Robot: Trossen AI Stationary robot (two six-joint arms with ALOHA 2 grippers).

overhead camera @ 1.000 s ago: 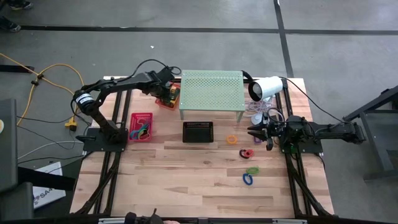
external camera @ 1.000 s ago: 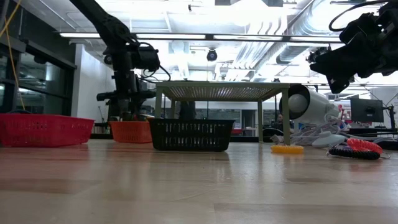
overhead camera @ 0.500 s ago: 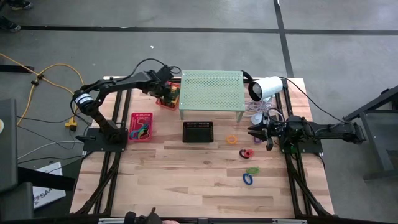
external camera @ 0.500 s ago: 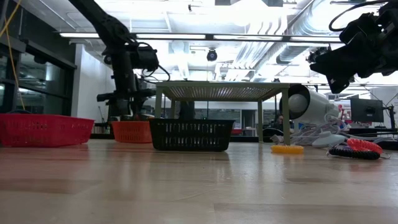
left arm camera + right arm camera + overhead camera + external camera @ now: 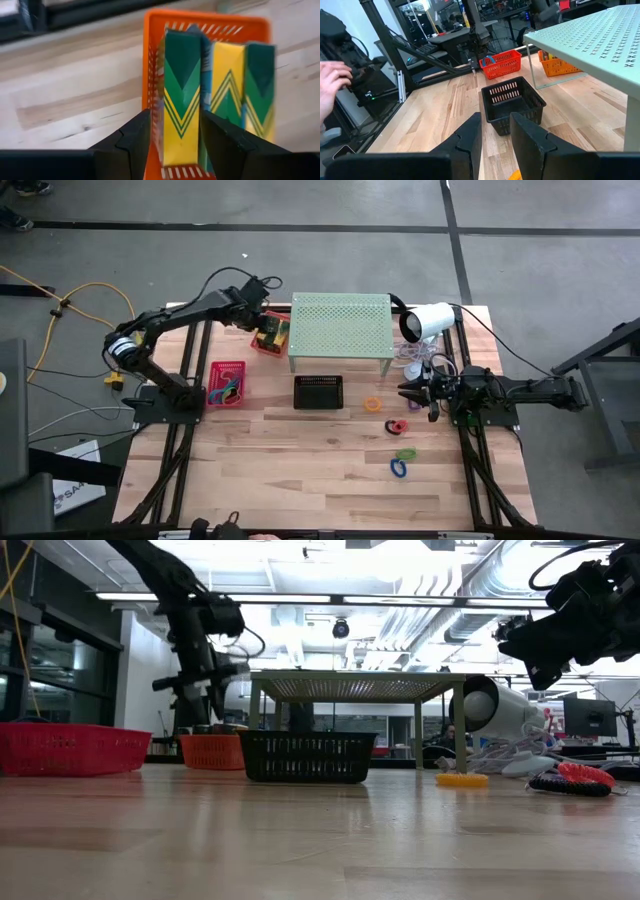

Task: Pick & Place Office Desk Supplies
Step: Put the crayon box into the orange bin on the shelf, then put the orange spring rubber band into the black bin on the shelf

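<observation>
Left gripper (image 5: 175, 135) hangs with its fingers spread apart, holding nothing, over the orange basket (image 5: 268, 340) in the upper left of the high view, just beside the green shelf (image 5: 340, 325). Three yellow-and-green boxes (image 5: 217, 95) stand upright inside that basket. Right of centre, loops (image 5: 398, 448) lie loose on the wooden table (image 5: 300, 470), near the black basket (image 5: 318, 391). Right gripper (image 5: 495, 132) waits at the right, above the table, fingers slightly parted around nothing. A red basket (image 5: 227, 383) sits at the left.
</observation>
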